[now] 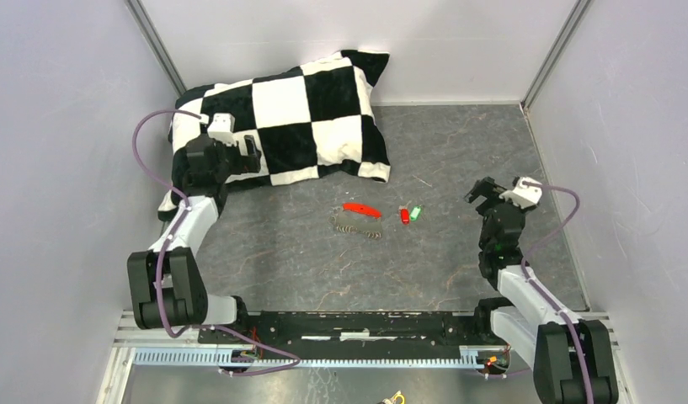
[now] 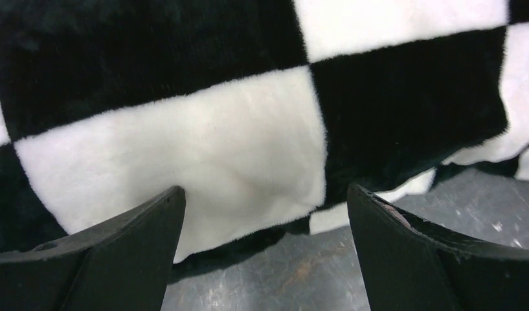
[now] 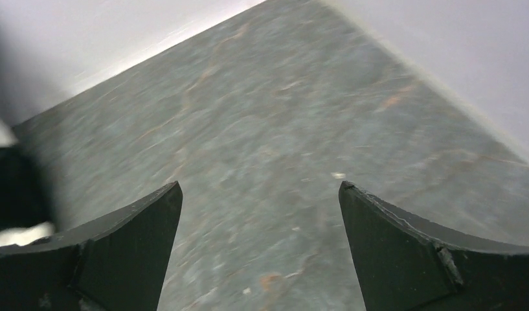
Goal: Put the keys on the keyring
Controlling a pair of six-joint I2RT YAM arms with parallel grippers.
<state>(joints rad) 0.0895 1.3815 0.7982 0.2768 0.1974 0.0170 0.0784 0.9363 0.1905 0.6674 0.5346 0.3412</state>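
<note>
Two tiny keys lie side by side mid-table in the top view: a red-headed key (image 1: 404,215) and a green-headed key (image 1: 415,212). Just left of them rests the keyring, a curved red fob (image 1: 361,209) joined to a thin silvery chain (image 1: 355,227). My left gripper (image 1: 251,154) hovers open over the near edge of the checkered pillow, well left of the keyring. Far to the right of the keys, my right gripper (image 1: 482,191) is open above bare table. Neither wrist view shows keys or keyring; nothing sits between either pair of fingers.
A black-and-white checkered pillow (image 1: 290,118) fills the back left of the grey table (image 1: 458,143); its edge (image 2: 248,162) is in the left wrist view. Pale walls enclose the table on three sides. The right wrist view is blurred grey table (image 3: 268,142).
</note>
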